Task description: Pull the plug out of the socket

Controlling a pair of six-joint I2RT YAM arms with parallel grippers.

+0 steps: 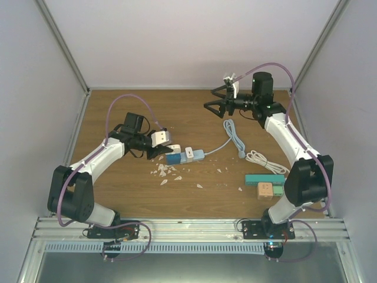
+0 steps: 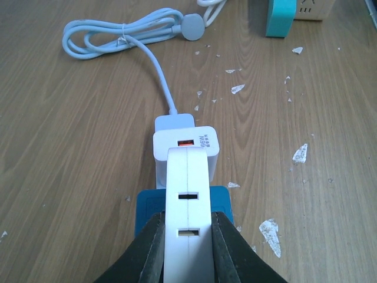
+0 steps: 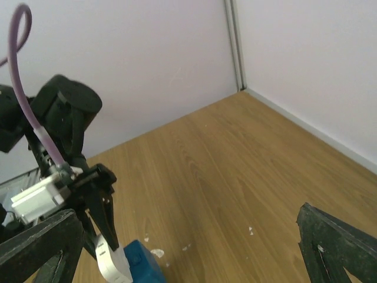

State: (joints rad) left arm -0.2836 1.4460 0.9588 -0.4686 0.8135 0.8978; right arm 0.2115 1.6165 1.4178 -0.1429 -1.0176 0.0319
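A socket strip with a blue body (image 2: 218, 203) lies on the wooden table (image 1: 118, 177), left of centre in the top view (image 1: 177, 158). A white plug (image 2: 185, 147) with an orange USB port sits in its far end and also shows in the top view (image 1: 189, 154). A pale cable (image 2: 118, 38) runs from the far end to a coil. My left gripper (image 2: 187, 219) is shut on a white slotted plug at the socket strip's near end, seen from above (image 1: 162, 147). My right gripper (image 1: 213, 98) is wide open, empty and raised at the back right.
A teal block (image 1: 265, 178) and a wooden block (image 1: 265, 190) lie at the right near the right arm's base. A white coiled cable (image 1: 259, 158) lies beside them. White flakes (image 1: 165, 172) are scattered near the strip. Walls close in the back and sides.
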